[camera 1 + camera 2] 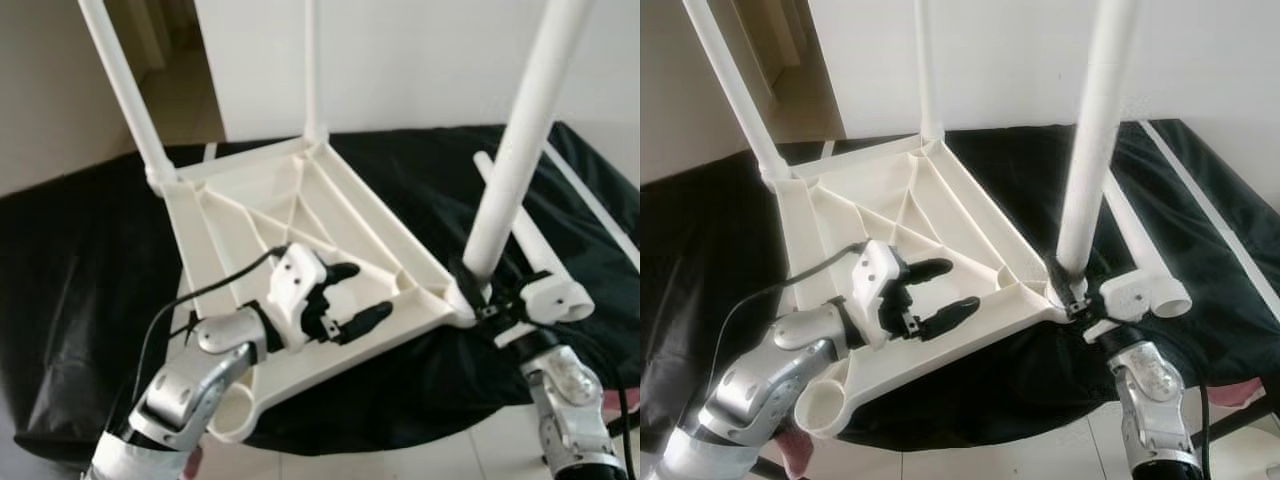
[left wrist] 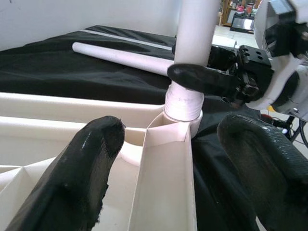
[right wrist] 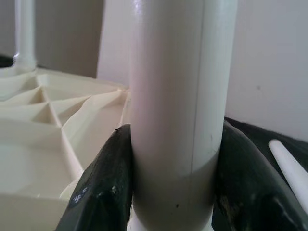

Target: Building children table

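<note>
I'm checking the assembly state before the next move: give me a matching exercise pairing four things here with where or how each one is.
Things:
1. left gripper
2. right gripper
3. loose leg
4. empty socket

States:
A. lying flat on the black cloth
B. open, held over the ribbed underside of the tabletop
C. shut around the base of an upright leg at the corner
D. at the nearest corner, no leg in it

Pairs: 1-B, 2-C, 3-A, 4-D
</note>
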Motion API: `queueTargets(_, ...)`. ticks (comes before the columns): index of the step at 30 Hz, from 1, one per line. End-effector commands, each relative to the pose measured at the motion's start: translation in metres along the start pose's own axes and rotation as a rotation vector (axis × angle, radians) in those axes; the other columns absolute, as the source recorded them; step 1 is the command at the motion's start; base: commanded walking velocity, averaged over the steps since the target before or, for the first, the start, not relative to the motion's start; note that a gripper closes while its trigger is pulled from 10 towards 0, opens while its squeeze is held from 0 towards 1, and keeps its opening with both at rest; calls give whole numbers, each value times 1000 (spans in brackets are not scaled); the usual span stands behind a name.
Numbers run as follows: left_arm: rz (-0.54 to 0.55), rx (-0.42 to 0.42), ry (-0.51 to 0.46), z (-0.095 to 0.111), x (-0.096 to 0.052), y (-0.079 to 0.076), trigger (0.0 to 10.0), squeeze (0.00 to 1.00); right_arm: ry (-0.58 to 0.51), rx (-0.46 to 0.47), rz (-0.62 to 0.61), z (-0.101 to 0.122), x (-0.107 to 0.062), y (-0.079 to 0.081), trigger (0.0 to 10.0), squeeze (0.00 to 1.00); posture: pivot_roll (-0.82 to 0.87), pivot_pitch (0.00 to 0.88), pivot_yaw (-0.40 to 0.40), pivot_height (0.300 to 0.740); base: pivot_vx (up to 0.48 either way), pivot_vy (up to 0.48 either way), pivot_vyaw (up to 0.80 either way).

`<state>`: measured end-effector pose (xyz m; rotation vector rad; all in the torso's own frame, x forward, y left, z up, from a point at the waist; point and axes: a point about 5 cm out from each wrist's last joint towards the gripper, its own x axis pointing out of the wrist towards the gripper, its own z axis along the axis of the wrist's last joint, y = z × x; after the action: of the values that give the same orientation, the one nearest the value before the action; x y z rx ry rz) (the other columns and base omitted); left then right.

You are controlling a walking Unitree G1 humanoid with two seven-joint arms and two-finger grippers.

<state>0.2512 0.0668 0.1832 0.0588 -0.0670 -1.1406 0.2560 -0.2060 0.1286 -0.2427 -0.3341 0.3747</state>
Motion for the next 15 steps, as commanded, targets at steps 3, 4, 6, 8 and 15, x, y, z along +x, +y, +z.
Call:
queueTargets(3, -50, 4, -7, 3, -3, -4, 10000, 0, 130, 62, 110, -23, -13, 28, 10000, 0, -44, 79, 54, 740, 0, 0, 0)
queueTargets(4, -51, 5, -7, 3, -3, -3, 10000, 0, 131, 68, 114, -24, -14, 29, 10000, 0, -44, 79, 55, 740, 0, 0, 0)
queueTargets(6, -51, 6, -6, 3, -3, -3, 10000, 0, 130, 72, 115, -24, -15, 29, 10000, 0, -44, 79, 55, 740, 0, 0, 0)
queueTargets(8, -54, 9, -5, 4, -3, -2, 10000, 0, 133, 71, 116, -25, -16, 32, 10000, 0, -46, 80, 63, 740, 0, 0, 0)
queueTargets(15, -55, 16, -4, 6, -4, -1, 10000, 0, 128, 212, 3, -30, -18, 36, 10000, 0, -39, 81, 68, 740, 0, 0, 0)
